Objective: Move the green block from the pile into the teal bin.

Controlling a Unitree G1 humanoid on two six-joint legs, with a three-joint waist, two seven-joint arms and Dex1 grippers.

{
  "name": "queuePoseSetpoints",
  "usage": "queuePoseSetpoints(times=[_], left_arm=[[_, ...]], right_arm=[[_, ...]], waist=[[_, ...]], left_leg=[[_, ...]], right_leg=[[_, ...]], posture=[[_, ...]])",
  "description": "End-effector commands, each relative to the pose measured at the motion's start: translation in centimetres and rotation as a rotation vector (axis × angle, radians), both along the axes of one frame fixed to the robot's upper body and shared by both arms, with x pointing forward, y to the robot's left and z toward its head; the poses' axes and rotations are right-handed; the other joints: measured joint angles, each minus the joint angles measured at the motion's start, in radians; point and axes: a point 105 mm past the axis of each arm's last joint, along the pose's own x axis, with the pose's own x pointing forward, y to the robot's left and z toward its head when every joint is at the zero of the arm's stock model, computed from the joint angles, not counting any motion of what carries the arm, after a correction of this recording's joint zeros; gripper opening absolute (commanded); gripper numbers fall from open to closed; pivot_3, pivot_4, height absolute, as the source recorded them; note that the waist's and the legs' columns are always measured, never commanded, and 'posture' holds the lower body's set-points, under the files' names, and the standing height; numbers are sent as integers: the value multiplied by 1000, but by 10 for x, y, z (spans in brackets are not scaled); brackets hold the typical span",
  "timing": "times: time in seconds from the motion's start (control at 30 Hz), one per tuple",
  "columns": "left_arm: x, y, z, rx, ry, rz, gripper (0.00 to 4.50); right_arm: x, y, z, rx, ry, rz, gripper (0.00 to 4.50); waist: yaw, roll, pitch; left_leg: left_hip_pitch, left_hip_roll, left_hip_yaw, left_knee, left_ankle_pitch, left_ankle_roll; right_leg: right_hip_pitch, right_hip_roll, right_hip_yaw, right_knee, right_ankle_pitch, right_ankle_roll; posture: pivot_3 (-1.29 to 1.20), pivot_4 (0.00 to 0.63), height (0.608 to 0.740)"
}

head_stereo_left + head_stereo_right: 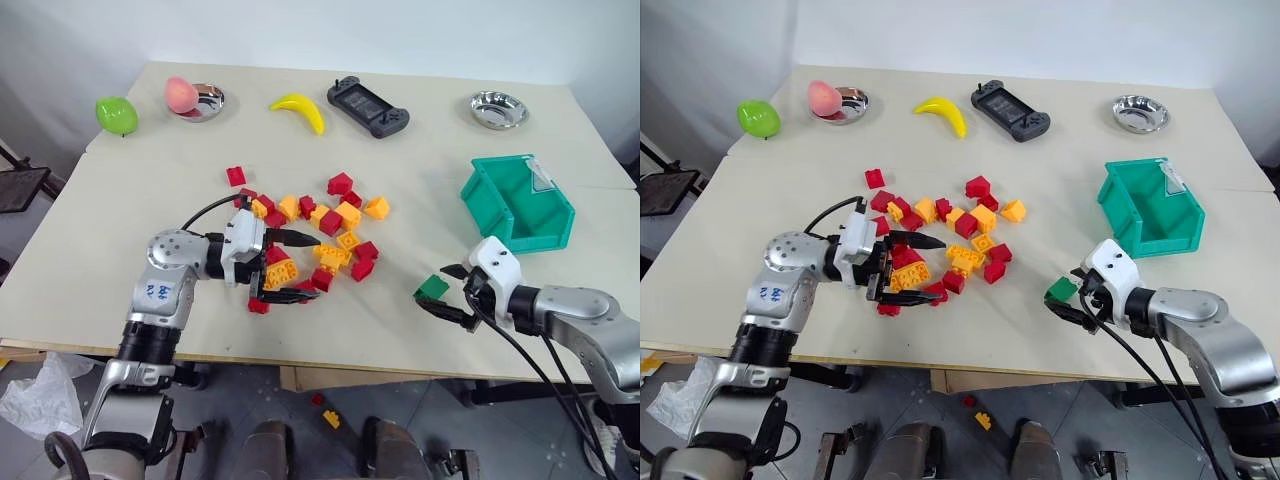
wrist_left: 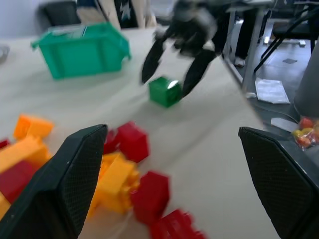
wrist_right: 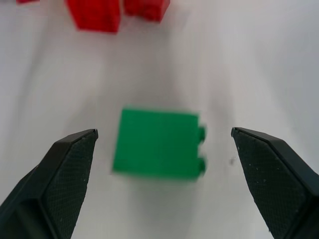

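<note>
Right gripper (image 1: pixel 446 290) approach: fingers stood wide either side of the green block (image 1: pixel 433 288), bare table (image 1: pixel 400 330) around it.
Block to teal bin (image 1: pixel 517 203): tabletop between was bare.
Left gripper (image 1: pixel 296 268): spread over the pile (image 1: pixel 315 235), bricks crowded between its fingers.

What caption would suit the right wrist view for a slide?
Open right gripper lined up on the green block lying on the white table, with red bricks beyond.
</note>
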Motion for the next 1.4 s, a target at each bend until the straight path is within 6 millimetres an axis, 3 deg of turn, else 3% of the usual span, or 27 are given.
queuePoseSetpoints(times=[0.03, 0.2, 0.3, 0.33, 0.47, 0.63, 0.73, 0.83, 0.93, 1.03, 1.13, 1.17, 1.23, 1.3, 1.4], left_arm=[[-12, 4, 9, -11, -19, -6, 4494], [-14, 21, -2, 23, 20, 51, 4500], [-12, 24, -2, -8, 40, 88, 4500], [-11, 25, -3, -30, 50, 112, 4500], [-6, 27, -5, -112, 71, 202, 4500], [4, 26, 0, -228, 82, 346, 4500], [6, 23, -1, -240, 73, 368, 4500], [7, 18, -1, -254, 65, 372, 4500], [7, 17, -1, -251, 68, 366, 4500], [9, 24, -1, -239, 44, 389, 4500], [9, 37, -4, -214, 11, 432, 4500], [8, 43, -5, -212, 8, 451, 4500], [6, 56, -10, -201, 4, 500, 4500], [5, 71, -19, -152, -10, 575, 4500], [0, 87, -24, -145, -9, 624, 4500]], right_arm=[[3, 3, 1, -3, -13, 29, 4500], [7, -1, 1, -27, -21, 17, 3287], [9, -5, 14, 2, -85, 8, 2348], [9, -5, 27, 49, -157, 11, 2142], [3, -20, 62, 195, -326, -26, 2146], [21, -84, 118, 188, -609, -350, 2146], [37, -110, 127, 128, -625, -510, 2146], [58, -122, 125, 46, -604, -553, 2146], [76, -122, 116, 76, -556, -545, 2146], [88, -123, 105, 85, -520, -555, 3206], [89, -114, 110, 109, -549, -479, 4169], [86, -108, 114, 116, -579, -436, 4460], [72, -87, 120, 179, -628, -268, 4460], [38, -49, 128, 349, -646, 33, 4460], [12, -25, 91, 272, -498, 194, 4460]], waist=[[-3, 0, 0], [-7, 0, 0], [-2, 0, 0], [-2, 0, 0], [-2, 0, 0], [-5, 0, 0], [-7, 0, 0], [-12, 0, 0], [-27, 1, 0], [-32, 1, 0], [-33, 1, 0], [-33, 1, 0], [-33, 1, 0], [-32, 1, 0], [-29, 1, 0]], left_leg=[[0, 0, 0, 0, 0, 0], [1, 0, 1, 0, 0, 0], [1, 0, 1, 0, 0, 0], [1, 0, 1, 0, 0, 0], [1, 0, 1, -1, 0, -1], [1, 0, 1, -1, 0, -1], [2, 0, 2, -1, 1, -1], [3, 0, 2, -1, 1, -1], [3, 0, 3, -2, 1, -1], [3, 0, 3, -2, 1, -1], [2, 0, 3, -2, 1, -1], [2, 0, 3, -3, 1, -1], [2, 0, 3, -3, 1, -1], [3, 1, 3, -4, 1, -1], [3, 2, 3, -3, 1, -2]], right_leg=[[0, 0, 0, 0, 0, 0], [0, 0, 0, 0, 0, 0], [0, 0, 0, 0, 0, 0], [0, 0, 0, 0, 0, 0], [0, 0, 0, 0, 0, 0], [0, 0, 1, 1, 0, 0], [0, 0, 1, 2, 0, 0], [0, 0, 2, 1, 0, 0], [0, 0, 2, 1, 0, 0], [0, 0, 2, 1, 0, 0], [0, 0, 2, 0, 0, 0], [-1, 0, 2, 0, 0, 0], [-1, 0, 2, 0, 0, 0], [-1, 0, 2, 0, 0, 0], [0, 1, 1, 0, 0, 0]], posture=[[0, 150, 740], [0, 150, 740], [0, 150, 740], [0, 150, 740], [0, 150, 740], [0, 150, 740], [0, 150, 740], [0, 150, 740], [0, 150, 740], [0, 150, 740], [0, 150, 740], [0, 150, 740], [0, 150, 740], [0, 150, 740], [0, 150, 740]])
